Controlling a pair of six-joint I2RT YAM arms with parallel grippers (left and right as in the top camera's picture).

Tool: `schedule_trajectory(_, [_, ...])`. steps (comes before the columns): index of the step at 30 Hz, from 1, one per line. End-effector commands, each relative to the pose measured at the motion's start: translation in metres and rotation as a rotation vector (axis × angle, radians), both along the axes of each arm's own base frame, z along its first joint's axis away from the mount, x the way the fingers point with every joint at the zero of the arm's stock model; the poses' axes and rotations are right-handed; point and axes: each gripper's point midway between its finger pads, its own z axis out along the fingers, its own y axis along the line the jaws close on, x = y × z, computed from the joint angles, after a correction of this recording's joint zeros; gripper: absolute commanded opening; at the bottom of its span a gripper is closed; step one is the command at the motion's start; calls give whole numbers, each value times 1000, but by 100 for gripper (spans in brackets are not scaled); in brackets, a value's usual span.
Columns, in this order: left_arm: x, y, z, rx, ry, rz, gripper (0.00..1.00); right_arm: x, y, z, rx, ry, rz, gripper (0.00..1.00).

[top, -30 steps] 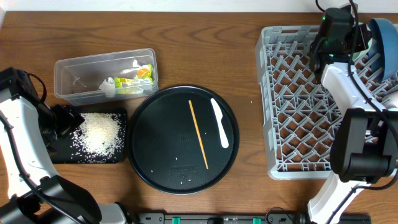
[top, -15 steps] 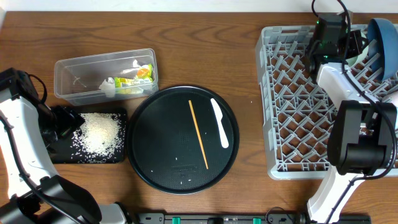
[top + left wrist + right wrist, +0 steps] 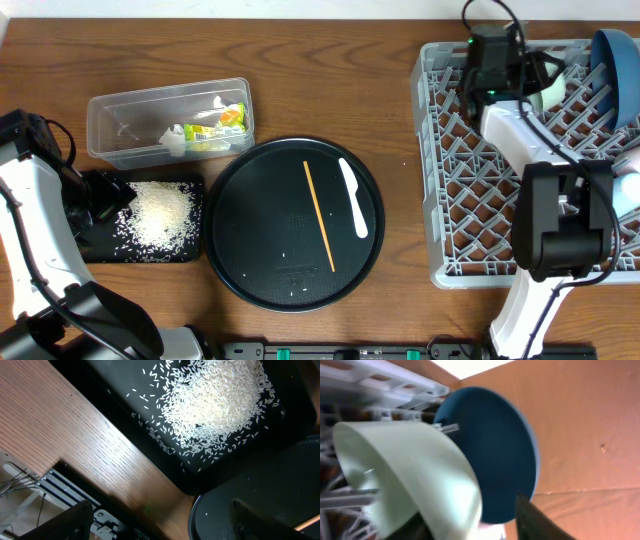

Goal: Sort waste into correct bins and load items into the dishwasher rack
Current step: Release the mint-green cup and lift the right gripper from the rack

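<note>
The grey dishwasher rack (image 3: 470, 190) stands at the right. The dark-blue bowl (image 3: 612, 55) and the mint bowl (image 3: 556, 84) stand on edge in its back right corner, and both show close up in the right wrist view, mint (image 3: 410, 470) in front of blue (image 3: 495, 450). My right gripper (image 3: 535, 76) is open and empty just left of the mint bowl (image 3: 470, 527). My left gripper (image 3: 105, 192) is open and empty over the shallow black tray (image 3: 95, 250), which holds the rice (image 3: 160, 214) (image 3: 220, 400). The wooden stick (image 3: 318, 215) and white utensil (image 3: 353, 197) lie on the round black tray (image 3: 240, 230).
The clear tub (image 3: 120, 120) at the back left holds the snack wrapper (image 3: 218, 119) and white scraps (image 3: 175, 142). A pale cup (image 3: 630, 155) and a light-blue cup (image 3: 626, 200) sit at the rack's right edge. The round tray's rim (image 3: 200, 515) lies near my left fingers.
My right gripper has moved left along the back of the rack, away from the dark-blue bowl, bringing the mint bowl along. The left arm has not moved.
</note>
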Motion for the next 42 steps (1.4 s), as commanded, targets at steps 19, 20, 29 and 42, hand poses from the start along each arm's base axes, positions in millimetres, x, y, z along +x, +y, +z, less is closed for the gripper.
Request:
schedule_trajectory(19, [-1,1,2,6,-1,4,87,-25,75,-50,717,-8,150,76])
schedule_trajectory(20, [-1,1,2,6,-1,4,87,-27,77,-40,722,-22,160,76])
schedule_trajectory(29, [-1,1,2,6,-1,4,87,-37,103,41,830,-133,348,79])
schedule_trajectory(42, [-1,1,2,6,-1,4,88,-114,291,42,1452,272,843,72])
